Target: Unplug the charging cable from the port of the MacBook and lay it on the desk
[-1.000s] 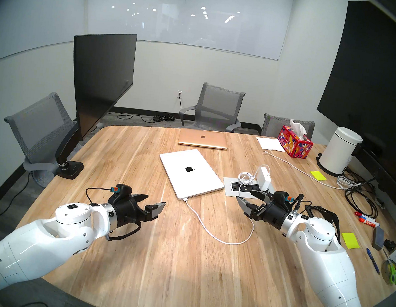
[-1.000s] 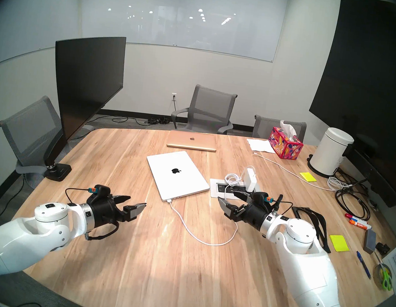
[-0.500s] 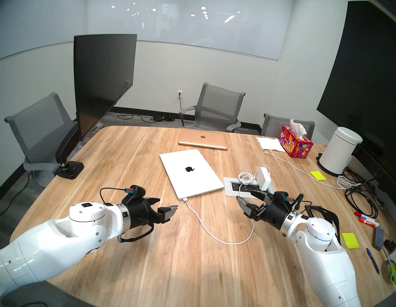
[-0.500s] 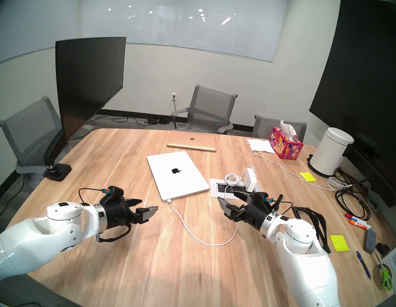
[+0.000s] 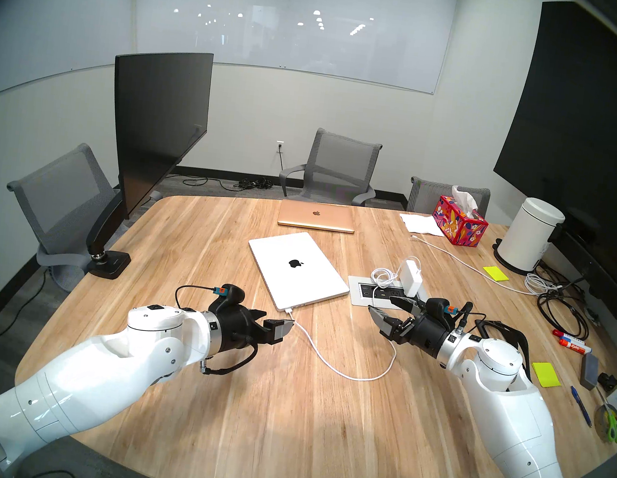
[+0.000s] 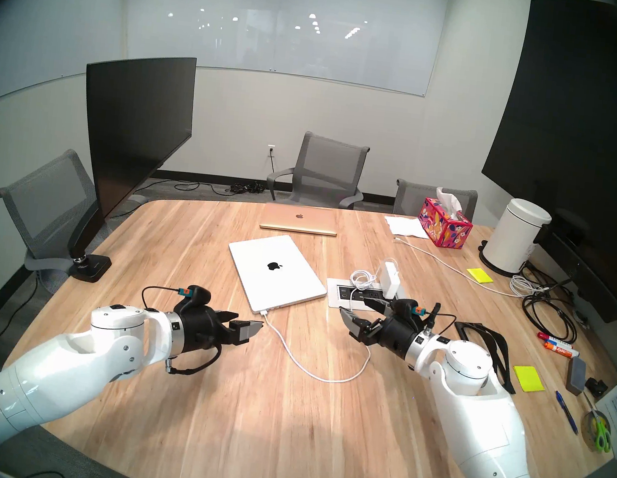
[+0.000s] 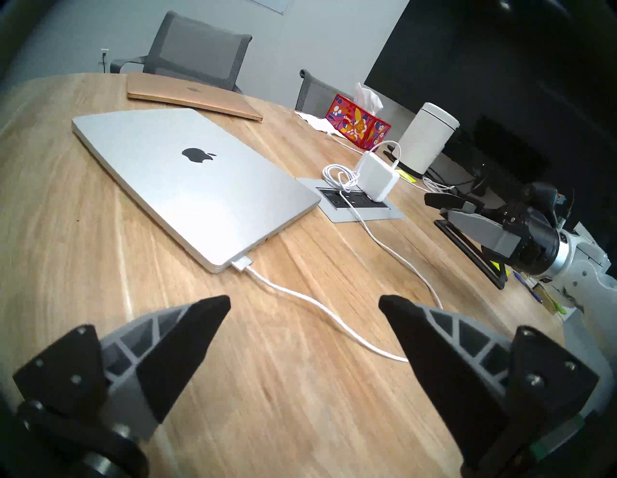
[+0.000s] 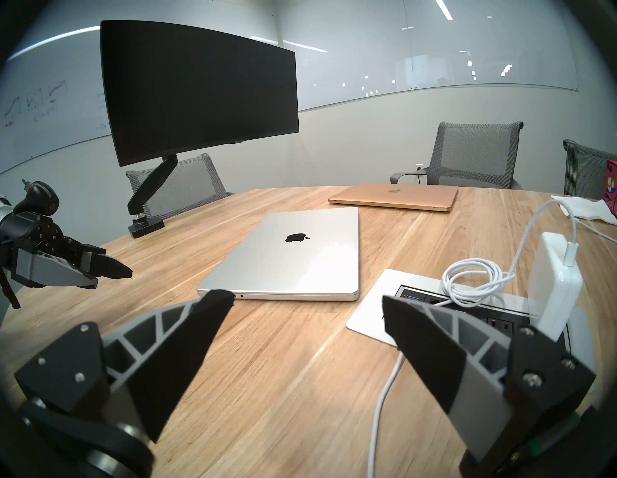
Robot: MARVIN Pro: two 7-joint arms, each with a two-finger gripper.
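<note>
The left gripper (image 5: 277,320) hangs above the desk (image 5: 278,421) with its jaws spread wide and nothing between them. Just ahead of its fingertips (image 7: 213,305), up and slightly left in the left wrist view, the plug (image 7: 242,263) sits in the near corner of the MacBook (image 7: 187,180), which lies closed and flat. From the plug the cable (image 7: 320,310) runs toward the gripper and passes on the desk beneath the gap between the fingers, then loops away to the right and back to the brick (image 7: 377,177). The brick stands in the outlet panel (image 7: 360,213), beyond and right of the gripper.

The right gripper (image 5: 387,306) hovers off to that same side, jaws also wide apart and empty, its tips over the near edge of the panel. In its wrist view the cable (image 8: 384,397) crosses the desk under its right finger (image 8: 424,347). A gold laptop (image 5: 316,215) lies past the MacBook, well clear of both grippers.
</note>
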